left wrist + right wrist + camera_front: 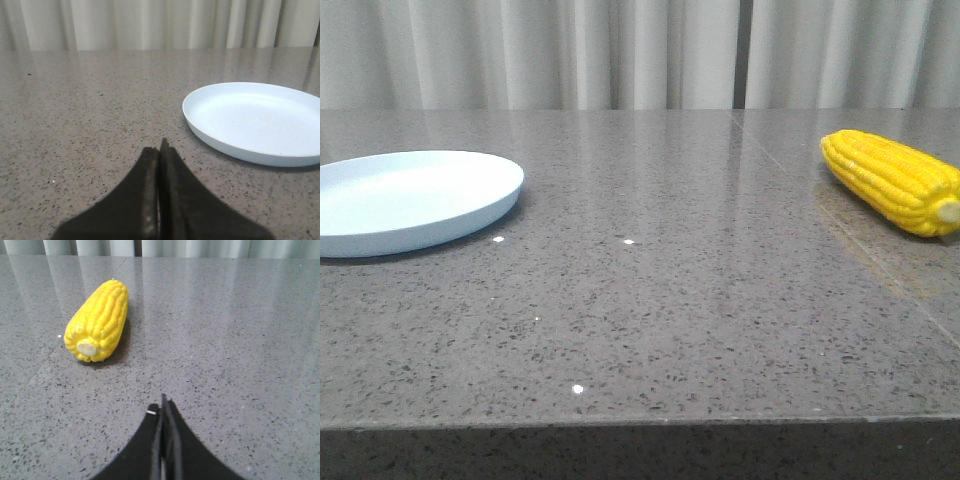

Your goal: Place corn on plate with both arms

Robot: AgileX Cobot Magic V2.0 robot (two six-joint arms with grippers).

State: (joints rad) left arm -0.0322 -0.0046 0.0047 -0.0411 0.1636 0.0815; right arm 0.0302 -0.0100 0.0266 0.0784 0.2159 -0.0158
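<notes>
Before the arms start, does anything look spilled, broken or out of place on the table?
Nothing stands out. The corn lies whole on the table's right side, the plate sits flat and empty on the left. Both the left gripper and right gripper are shut and holding nothing.

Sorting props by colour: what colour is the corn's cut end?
Pale cream, ringed by bright yellow kernels; the corn shows it best in the right wrist view.

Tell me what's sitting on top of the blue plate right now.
Nothing. The plate shows a bare surface in the left wrist view. The corn lies on the table, far to the right. The front view cuts off the plate's left edge.
</notes>
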